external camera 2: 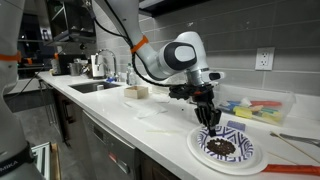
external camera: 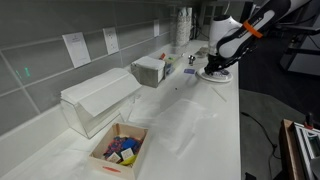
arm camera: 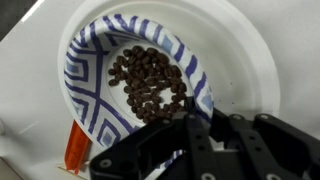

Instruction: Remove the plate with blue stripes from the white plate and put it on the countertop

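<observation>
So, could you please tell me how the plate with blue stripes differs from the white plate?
The plate with blue stripes bears dark blue markings; the white plate is plain. The plate with blue stripes is smaller, so the white plate's rim shows past its edge. The plate with blue stripes lies on top and holds a pile of small dark brown pieces; the white plate lies beneath it. Both are round and shallow.

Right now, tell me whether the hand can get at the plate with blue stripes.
Probably yes. The hand hangs right over the plate with blue stripes with nothing between them. The plate's striped rim shows bare, though dark beans cover its middle.
</observation>
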Available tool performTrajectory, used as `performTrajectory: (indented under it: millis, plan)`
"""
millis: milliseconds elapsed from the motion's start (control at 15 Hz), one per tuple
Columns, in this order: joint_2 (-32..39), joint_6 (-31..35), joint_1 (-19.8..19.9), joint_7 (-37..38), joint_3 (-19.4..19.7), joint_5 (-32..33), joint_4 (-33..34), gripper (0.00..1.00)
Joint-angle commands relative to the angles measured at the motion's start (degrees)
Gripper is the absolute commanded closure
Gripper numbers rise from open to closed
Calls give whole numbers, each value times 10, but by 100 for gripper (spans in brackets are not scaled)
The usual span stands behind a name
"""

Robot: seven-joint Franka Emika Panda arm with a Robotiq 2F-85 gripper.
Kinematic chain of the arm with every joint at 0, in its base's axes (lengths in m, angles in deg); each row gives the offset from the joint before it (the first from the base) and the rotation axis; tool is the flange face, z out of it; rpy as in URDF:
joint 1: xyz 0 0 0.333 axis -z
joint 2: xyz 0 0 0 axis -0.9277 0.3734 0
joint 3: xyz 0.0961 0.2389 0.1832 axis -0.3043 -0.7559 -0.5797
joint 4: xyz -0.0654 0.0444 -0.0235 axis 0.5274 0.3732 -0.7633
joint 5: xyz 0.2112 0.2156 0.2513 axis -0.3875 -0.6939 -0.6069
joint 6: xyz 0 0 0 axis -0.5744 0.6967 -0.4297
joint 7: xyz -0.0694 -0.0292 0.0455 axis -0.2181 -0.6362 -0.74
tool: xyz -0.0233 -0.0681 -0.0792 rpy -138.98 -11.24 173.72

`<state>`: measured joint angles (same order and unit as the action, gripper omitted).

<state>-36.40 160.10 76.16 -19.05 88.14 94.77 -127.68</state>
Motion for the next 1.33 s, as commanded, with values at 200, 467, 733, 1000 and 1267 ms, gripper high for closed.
performTrajectory:
  millis: [200,467,733,1000,1267]
  plan:
    - [-68,-50,-33,23,9,80,-32,98]
    - [-113,-49,-42,8,-18,137,-70,98]
    - [-145,-4,-42,-28,-61,185,-117,98]
    - [-144,46,-42,-52,-93,209,-128,98]
    - [-135,29,-40,-45,-102,189,-115,93]
